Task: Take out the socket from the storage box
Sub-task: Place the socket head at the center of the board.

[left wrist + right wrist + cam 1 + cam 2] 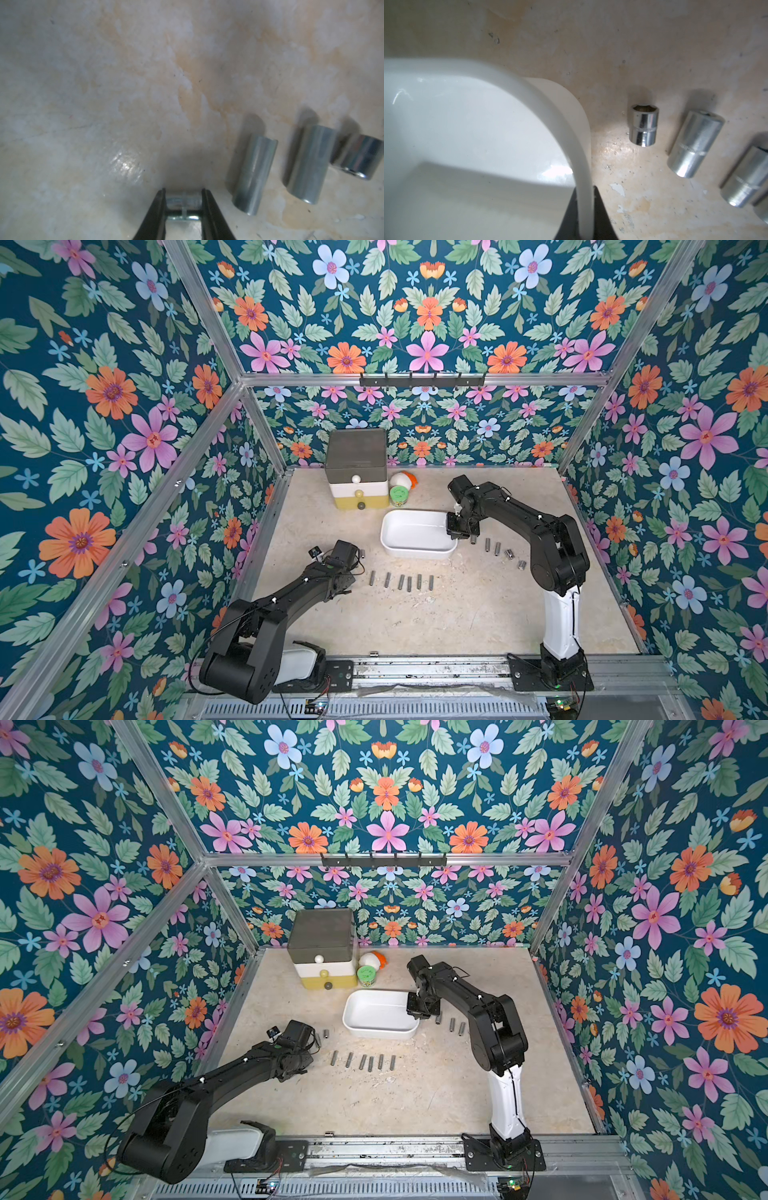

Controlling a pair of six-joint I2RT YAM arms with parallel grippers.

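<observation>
The white storage box (415, 552) sits mid-table, and no socket shows inside it in both top views. My right gripper (585, 188) is shut on its right-hand rim (577, 158), one finger inside and one outside. My left gripper (183, 190) is shut on a small metal socket (184, 202) held crosswise just above the table, left of the box. In the top views its fingers are hidden under the left wrist (338, 558). A row of several sockets (401, 581) lies in front of the box. Several more sockets (497, 548) lie to its right.
A grey, white and yellow drawer tower (356, 468) stands at the back, with a green-lidded jar (400, 494) and a white and orange object (403, 480) beside it. One lone socket (362, 553) lies by the left wrist and another (374, 653) at the front rail.
</observation>
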